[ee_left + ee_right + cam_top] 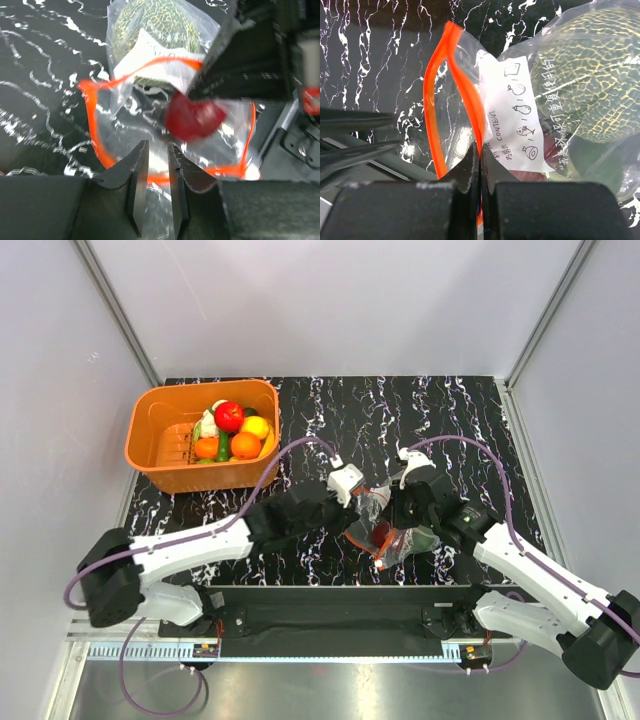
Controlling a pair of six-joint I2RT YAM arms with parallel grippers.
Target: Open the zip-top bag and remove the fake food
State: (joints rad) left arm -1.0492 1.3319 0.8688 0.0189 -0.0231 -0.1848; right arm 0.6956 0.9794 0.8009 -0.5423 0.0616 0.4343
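The zip-top bag point(398, 540) lies between my two grippers near the table's front edge, its orange-red mouth pulled wide open. My right gripper point(480, 149) is shut on one lip of the zip strip, beside the white printed patch point(520, 120). My left gripper point(158, 145) is narrowly open, its fingers just short of the opposite lip. The shiny red apple-like piece point(195, 117) shows blurred just inside the mouth. The dark green netted piece point(590, 95) sits at the bag's closed end and also shows in the left wrist view point(155, 30). The maroon piece point(530, 175) lies under the patch.
An orange plastic basket point(150, 440) stands at the back left, holding red, orange, yellow and white fake foods. The right arm's black body point(250, 55) is close above the bag's mouth. A black rail point(340, 595) runs along the table's front edge.
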